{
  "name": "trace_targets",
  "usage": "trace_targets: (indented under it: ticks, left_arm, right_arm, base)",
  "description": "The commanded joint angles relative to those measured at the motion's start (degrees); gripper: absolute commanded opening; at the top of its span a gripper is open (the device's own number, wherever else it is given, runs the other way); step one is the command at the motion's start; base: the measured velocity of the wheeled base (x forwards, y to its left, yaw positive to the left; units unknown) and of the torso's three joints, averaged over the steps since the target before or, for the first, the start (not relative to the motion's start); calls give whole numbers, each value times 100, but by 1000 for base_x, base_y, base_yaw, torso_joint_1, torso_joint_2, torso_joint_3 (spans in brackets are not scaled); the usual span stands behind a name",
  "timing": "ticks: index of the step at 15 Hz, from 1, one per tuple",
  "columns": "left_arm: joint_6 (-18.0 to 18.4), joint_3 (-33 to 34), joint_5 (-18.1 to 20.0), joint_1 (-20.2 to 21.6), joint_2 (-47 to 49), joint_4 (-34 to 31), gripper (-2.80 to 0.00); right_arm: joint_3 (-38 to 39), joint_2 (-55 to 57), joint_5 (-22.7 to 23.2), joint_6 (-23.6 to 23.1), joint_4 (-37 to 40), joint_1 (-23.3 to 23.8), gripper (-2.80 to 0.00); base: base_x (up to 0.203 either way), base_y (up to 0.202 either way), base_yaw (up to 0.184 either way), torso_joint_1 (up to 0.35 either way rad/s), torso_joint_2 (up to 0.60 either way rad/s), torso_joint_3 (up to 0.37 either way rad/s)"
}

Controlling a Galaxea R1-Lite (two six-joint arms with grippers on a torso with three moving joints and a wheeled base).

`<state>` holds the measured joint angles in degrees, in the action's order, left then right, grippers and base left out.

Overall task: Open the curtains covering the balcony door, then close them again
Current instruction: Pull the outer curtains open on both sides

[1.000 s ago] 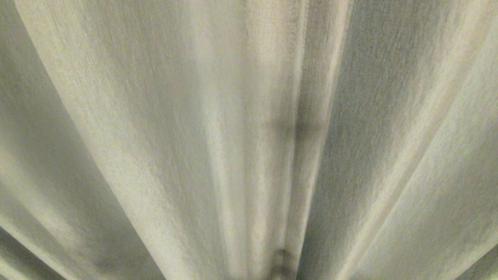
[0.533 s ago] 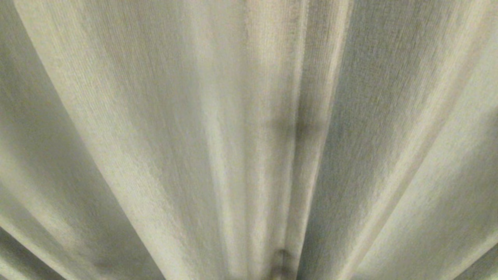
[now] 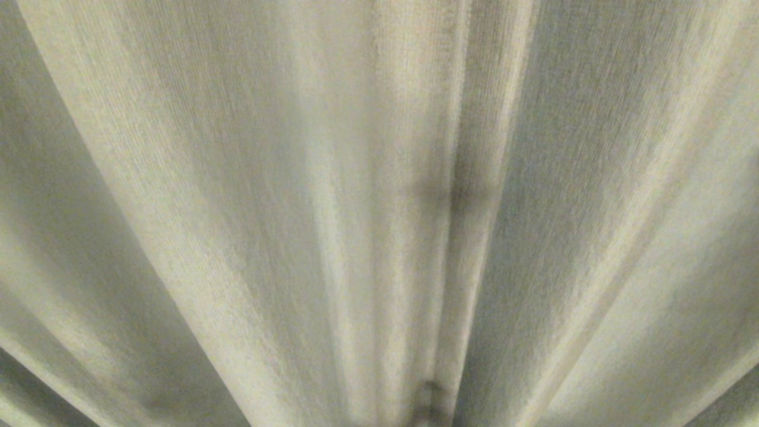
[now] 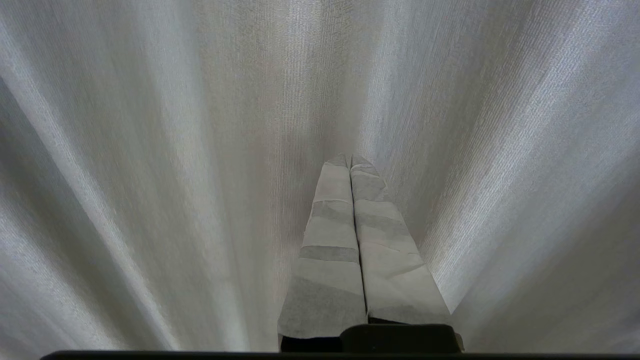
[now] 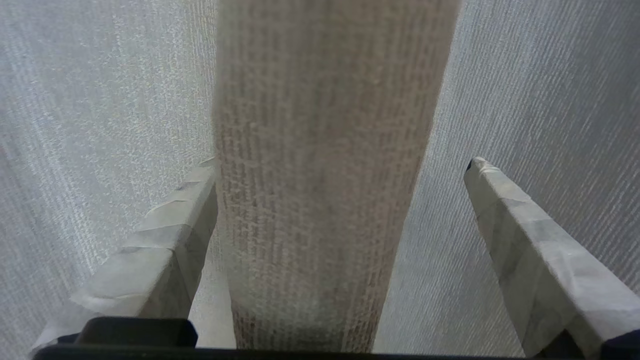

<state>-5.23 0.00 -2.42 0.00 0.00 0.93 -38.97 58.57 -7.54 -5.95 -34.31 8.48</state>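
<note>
With the curtains (image 3: 332, 213) hanging shut and filling the whole head view in soft vertical pleats, neither arm shows there and no balcony door can be seen. Left side: the left gripper (image 4: 350, 162) sits parked close to the cloth, its taped fingers (image 4: 330, 240) clenched together with nothing between them. Right side: the right gripper (image 5: 340, 170) is spread wide, one rounded pleat of the tan drape (image 5: 325, 175) standing between its fingers (image 5: 525, 235); the pleat lies against one finger and clear of the other, so nothing is gripped yet. Paler ribbed cloth hangs behind it. Judgement on handling: woven fabric looks thick, soft and heavy, not slippery; it will fold and bunch rather than resist, and drag from above is likely when pulled sideways. Best hold seems a full pleat taken deep between the fingers, as lined up now, since a shallow pinch on the fold's edge could slip free.
</note>
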Motion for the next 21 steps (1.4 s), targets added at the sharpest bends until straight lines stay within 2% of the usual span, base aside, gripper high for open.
trace_targets:
  ticks: [1,2,3,9,18,21]
  left_arm:
    - [-4,0,-5,0,9,4,-280]
    - [-4,0,-5,0,2,4,-280]
    - [-4,0,-5,0,9,4,-280]
    - [-4,0,-5,0,9,4,-280]
    - [-4,0,-5,0,1,4,-280]
    - [-4,0,-5,0,4,4,-280]
  right_arm:
    - [-14,67,-2,15,-23,4,0]
    - [-10,67,7,15,-23,4,0]
    - [-5,67,11,24,-41,4,-280]
    - [-88,270,69,24,-106,4,-280]
    - [-379,907,84,-12,-591,9,-280]
    - [-647,1111,77,-20,-586,274,-280]
  base:
    - [0,0,0,0,0,0]
    - [0,0,0,0,0,0]
    - [0,0,0,0,0,0]
    - [0,0,0,0,0,0]
    - [0,0,0,0,0,0]
    - [0,0,0,0,0,0]
